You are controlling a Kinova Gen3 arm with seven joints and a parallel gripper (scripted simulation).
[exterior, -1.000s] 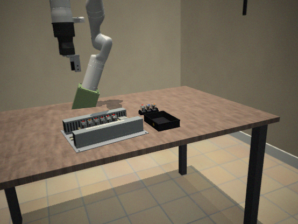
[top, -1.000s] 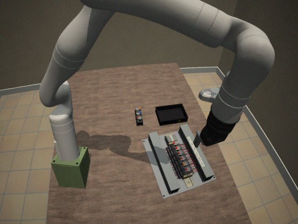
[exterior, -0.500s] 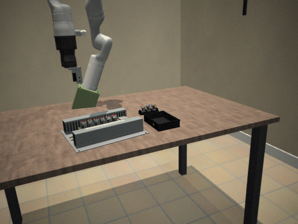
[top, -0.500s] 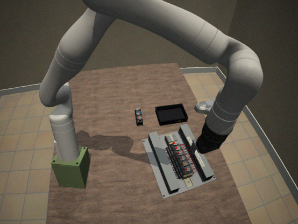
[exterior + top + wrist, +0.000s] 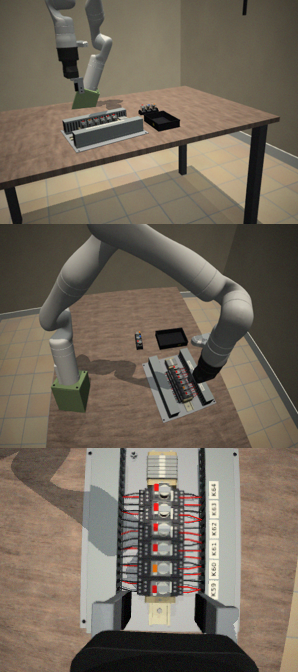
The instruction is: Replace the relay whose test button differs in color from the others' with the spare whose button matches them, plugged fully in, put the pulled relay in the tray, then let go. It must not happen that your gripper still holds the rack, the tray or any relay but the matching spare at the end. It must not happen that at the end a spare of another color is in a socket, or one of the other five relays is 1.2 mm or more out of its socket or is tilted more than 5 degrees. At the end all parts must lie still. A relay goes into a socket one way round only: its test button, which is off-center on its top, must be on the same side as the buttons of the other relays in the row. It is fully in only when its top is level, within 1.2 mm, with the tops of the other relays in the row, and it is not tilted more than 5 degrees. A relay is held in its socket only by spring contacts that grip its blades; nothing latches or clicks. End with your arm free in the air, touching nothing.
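Top view: high, angled down over the counter (image 5: 113, 313) (image 5: 215, 113) (image 5: 45, 583). Exterior view: farther off, beyond a counter edge, angled gently down, facing the arm's base (image 5: 71, 399) (image 5: 85, 100). Wrist view: nearest (end effector (image 5: 163, 606) in foreground), facing down. Top and exterior share the tray (image 5: 172, 347) (image 5: 169, 125).

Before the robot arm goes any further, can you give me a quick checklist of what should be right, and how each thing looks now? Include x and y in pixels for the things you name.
1. End effector (image 5: 77, 85) (image 5: 163, 606) open, with nothing held: ok.
2. Odd relay (image 5: 184, 387) (image 5: 90, 123) (image 5: 162, 568) identified: ok, its button is orange, the other five red; it is second from the K59 end.
3. Matching red-button spare (image 5: 139, 342) (image 5: 142, 108) available: ok, in the small black holder (image 5: 140, 348) (image 5: 141, 113).
4. Tray (image 5: 157, 340) (image 5: 169, 126) has room for the pulled relay: ok, no relay in it.
5. End effector lined up over the orange-button relay: not ok, the relay lies ahead of the fingers in the wrist view.
6. Row's tops level: cannot tell.
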